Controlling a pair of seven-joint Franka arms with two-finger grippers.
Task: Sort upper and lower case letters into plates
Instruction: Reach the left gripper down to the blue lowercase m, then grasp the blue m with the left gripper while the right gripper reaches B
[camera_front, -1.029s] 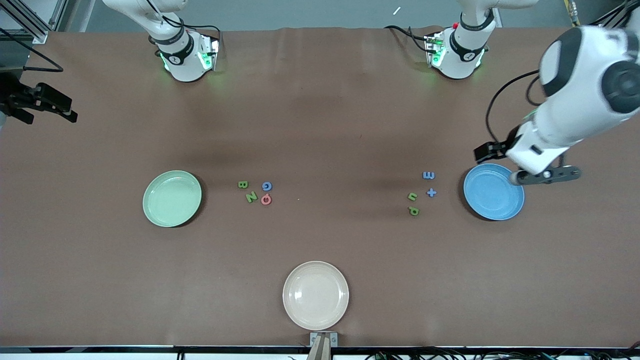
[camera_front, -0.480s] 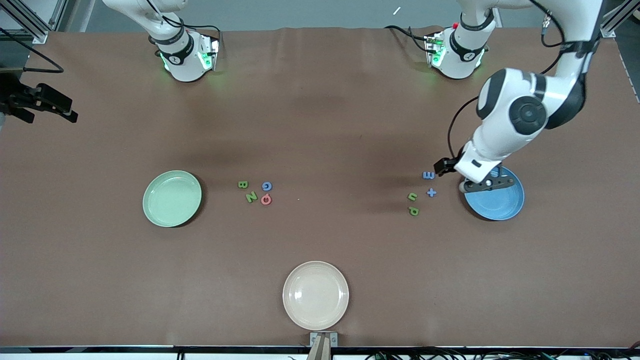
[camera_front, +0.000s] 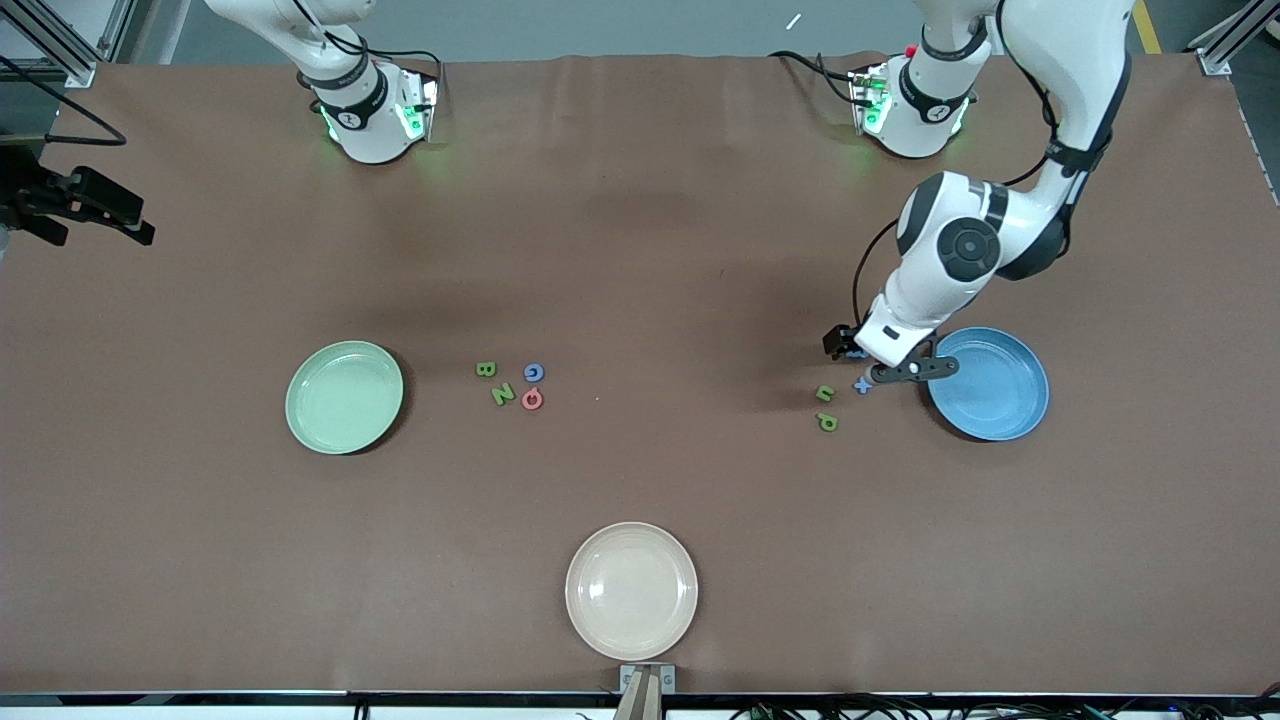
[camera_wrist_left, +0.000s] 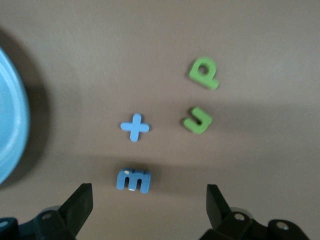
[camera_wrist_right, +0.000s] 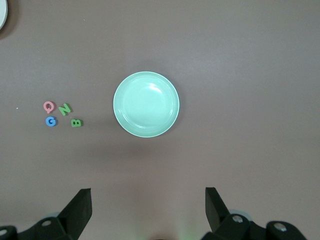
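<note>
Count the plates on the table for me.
3. A mint green plate lies toward the right arm's end, a sky blue plate toward the left arm's end, and a cream plate between them, nearest the front camera. None looks hidden.

The brown surface (camera_front: 640, 250) looks matt, like smooth paper or cloth. The round sky-blue plate (camera_front: 1000, 400) and pale mint-green plate (camera_front: 344, 397) shine like glossy plastic; the chunky little letters (camera_wrist_left: 202, 73) look matt, foam-like.
</note>
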